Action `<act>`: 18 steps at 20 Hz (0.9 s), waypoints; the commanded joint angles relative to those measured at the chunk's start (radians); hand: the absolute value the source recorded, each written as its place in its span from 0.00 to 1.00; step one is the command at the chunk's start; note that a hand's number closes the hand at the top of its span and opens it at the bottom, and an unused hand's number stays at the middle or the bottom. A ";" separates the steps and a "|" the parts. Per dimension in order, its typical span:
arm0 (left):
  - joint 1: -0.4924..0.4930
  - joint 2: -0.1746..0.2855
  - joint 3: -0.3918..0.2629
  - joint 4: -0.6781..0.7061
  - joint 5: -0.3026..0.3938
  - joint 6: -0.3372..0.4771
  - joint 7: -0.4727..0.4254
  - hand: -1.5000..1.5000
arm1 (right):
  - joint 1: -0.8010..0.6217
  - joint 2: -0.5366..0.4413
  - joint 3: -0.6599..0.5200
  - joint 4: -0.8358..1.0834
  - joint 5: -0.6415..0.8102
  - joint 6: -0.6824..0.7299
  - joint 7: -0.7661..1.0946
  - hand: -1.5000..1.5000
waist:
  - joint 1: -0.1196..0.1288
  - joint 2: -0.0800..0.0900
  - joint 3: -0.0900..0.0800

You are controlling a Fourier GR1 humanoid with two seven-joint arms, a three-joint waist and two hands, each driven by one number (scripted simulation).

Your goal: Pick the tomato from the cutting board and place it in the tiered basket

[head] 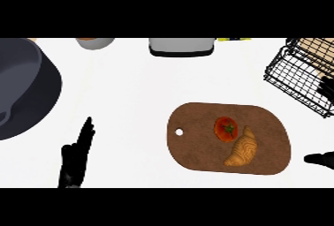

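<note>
At the far left of the white desk point(130, 84) a large dark grey pan point(23, 88) is cut by the view's edge. Below it, near the lower edge, the left robot hand point(75, 154) rests released, its fingers point(85, 132) straight and pointing up the desk, holding nothing and well apart from the board. Along the top edge sit a small pale cup point(95, 42) and, further right, a grey container point(181, 47) with a dark base, both only partly in view. Right of centre lies the brown cutting board point(195, 150), rounded, with 1 hanging hole near its left end. The tomato point(226, 128) sits on the board's upper middle, stem side up, with no hand on it. A croissant point(243, 149) lies just beside it to the lower right, so close that the 2 seem to touch. At the upper right the black wire tiered basket point(297, 90) stands off the board, cut by the view's edge; no tomato shows in it. At the right edge, level with the board's lower end, only a dark tip of the right robot hand point(321, 159) shows, near the board but not on it; whether it is released or clenched I cannot tell. As I judge it, the task is at its start: nothing is grasped, and the reach, the grasp, the carry to the basket and the release are all left.
</note>
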 commanded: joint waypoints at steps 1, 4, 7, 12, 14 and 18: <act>-0.008 -0.001 -0.001 0.003 -0.002 -0.007 0.001 0.50 | 0.047 -0.075 0.083 -0.160 0.179 -0.049 0.113 0.00 | -0.001 -0.001 -0.001; 0.019 0.005 0.020 0.026 0.009 -0.018 -0.039 0.50 | 0.100 -0.092 0.096 -0.297 0.262 -0.096 0.223 0.00 | -0.004 -0.001 0.000; -0.022 0.023 0.051 0.060 0.024 -0.054 -0.043 0.50 | 0.077 0.001 0.194 -0.404 0.385 -0.196 0.379 0.00 | 0.009 0.004 0.001; -0.039 -0.013 0.031 0.035 -0.026 -0.023 0.005 0.50 | 0.081 0.081 0.276 -0.429 0.545 -0.205 0.473 0.00 | 0.015 0.005 0.002; 0.040 -0.006 0.003 -0.065 -0.028 -0.022 0.032 0.50 | 0.055 0.133 0.364 -0.436 0.648 -0.241 0.542 0.00 | 0.023 0.005 0.003; -0.014 -0.048 0.033 0.060 -0.023 -0.037 -0.078 0.50 | 0.016 0.150 0.428 -0.381 0.793 -0.233 0.587 0.00 | 0.018 0.006 0.002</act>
